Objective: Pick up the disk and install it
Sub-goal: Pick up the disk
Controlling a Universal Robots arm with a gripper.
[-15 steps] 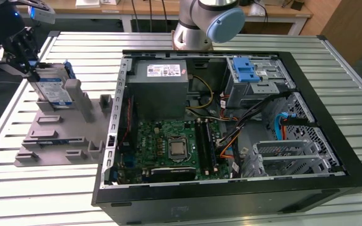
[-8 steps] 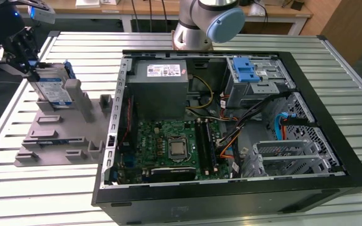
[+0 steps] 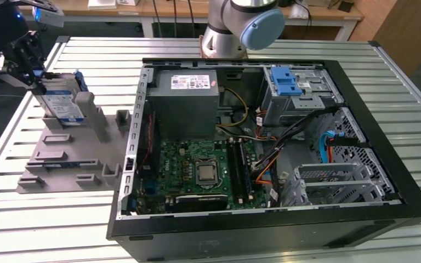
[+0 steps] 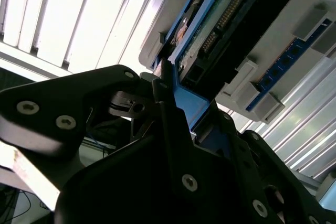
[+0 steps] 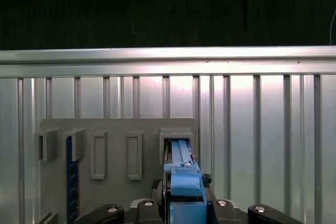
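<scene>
The black gripper [image 5: 184,190] clenches the flat silver disk [image 3: 59,102] by its blue end handle [image 4: 190,106], a sound hold; probably stiff, heavy, shock-fragile.

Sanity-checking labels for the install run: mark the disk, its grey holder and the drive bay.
disk [image 3: 59,103]: exterior view, label face.
holder [image 3: 68,148]: exterior view, bare base plate.
drive bay [image 3: 314,81]: exterior view, metal top.

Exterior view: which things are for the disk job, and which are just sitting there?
For the job: disk, gripped by the gripper, standing in the grey holder; open computer case.
Just sitting: power supply box, motherboard, cables.
</scene>
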